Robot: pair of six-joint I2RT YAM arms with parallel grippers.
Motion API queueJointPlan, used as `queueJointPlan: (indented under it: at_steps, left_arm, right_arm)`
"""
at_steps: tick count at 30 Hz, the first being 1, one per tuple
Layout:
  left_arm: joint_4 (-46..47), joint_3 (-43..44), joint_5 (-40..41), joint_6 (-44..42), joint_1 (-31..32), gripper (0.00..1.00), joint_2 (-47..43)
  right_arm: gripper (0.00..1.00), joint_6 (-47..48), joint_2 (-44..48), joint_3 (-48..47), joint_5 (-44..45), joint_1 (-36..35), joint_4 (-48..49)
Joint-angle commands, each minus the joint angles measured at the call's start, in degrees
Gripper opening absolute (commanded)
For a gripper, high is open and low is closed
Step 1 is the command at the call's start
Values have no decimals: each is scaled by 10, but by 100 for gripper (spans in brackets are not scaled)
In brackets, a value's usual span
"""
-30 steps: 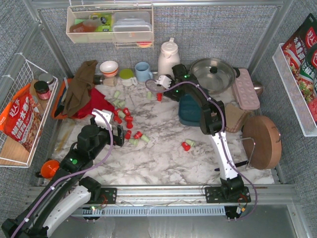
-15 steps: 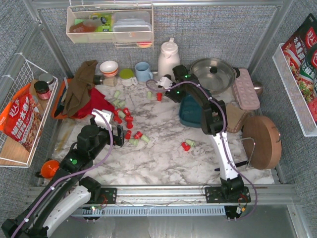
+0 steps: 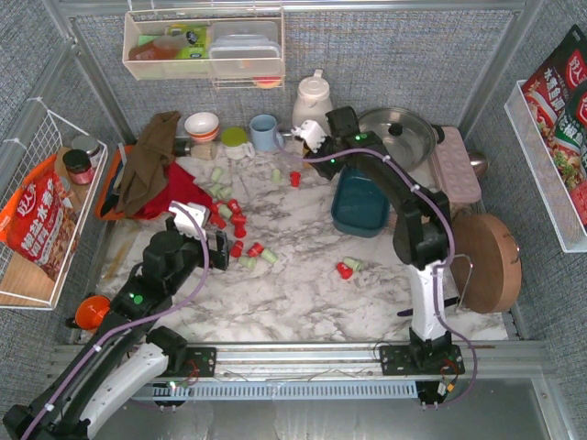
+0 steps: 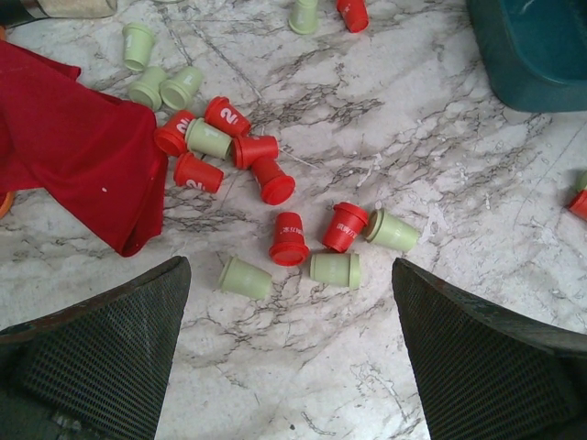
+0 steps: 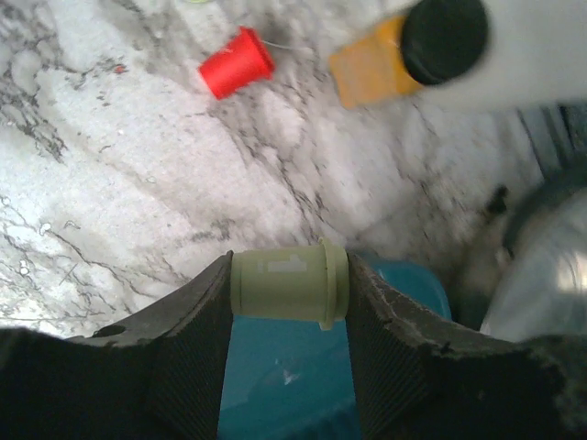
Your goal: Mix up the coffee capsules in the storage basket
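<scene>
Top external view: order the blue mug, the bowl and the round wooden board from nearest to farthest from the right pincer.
1. blue mug, just left of the right pincer.
2. bowl, farther left.
3. round wooden board, far right.

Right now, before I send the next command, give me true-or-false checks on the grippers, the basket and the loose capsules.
1. The right gripper is shut on a pale green capsule. True.
2. The left gripper holds a red capsule. False: it is open and empty above the loose capsules.
3. The storage basket lies tipped on its side. False: it stands upright on the table.
4. Some loose capsules, red and green, lie beside the red cloth. True.
</scene>
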State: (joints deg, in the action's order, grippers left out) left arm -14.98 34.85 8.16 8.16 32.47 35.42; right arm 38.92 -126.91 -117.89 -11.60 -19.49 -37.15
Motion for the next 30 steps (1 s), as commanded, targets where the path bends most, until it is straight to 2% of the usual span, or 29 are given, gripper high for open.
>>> queueJointPlan:
  at_steps: [1, 6, 10, 13, 17, 21, 26, 27, 28, 30]
  left_arm:
    - [8, 1, 8, 4, -1, 99, -4]
    - [11, -3, 9, 5, -1, 99, -12]
    - [14, -5, 7, 6, -1, 99, -12]
    - [15, -5, 6, 5, -1, 99, -7]
    - [12, -3, 8, 5, -1, 99, 1]
    - [12, -3, 11, 5, -1, 99, 3]
    - [17, -6, 9, 5, -2, 99, 9]
    - [18, -6, 7, 5, -2, 99, 11]
    - [19, -6, 4, 5, -2, 99, 15]
    - [20, -4, 0, 6, -1, 99, 23]
  right_arm:
    - [39, -139, 76, 98, 111, 7, 112]
    - [39, -223, 127, 215, 164, 31, 143]
    - [39, -251, 126, 263, 173, 44, 153]
    - [40, -230, 111, 271, 132, 45, 163]
    - [47, -146, 77, 255, 2, 40, 150]
    - [53, -79, 52, 240, -36, 30, 126]
    - [72, -50, 46, 226, -21, 30, 98]
    - [90, -50, 51, 227, -20, 30, 96]
    - [98, -50, 57, 230, -18, 30, 96]
    - [99, -58, 73, 234, -7, 29, 94]
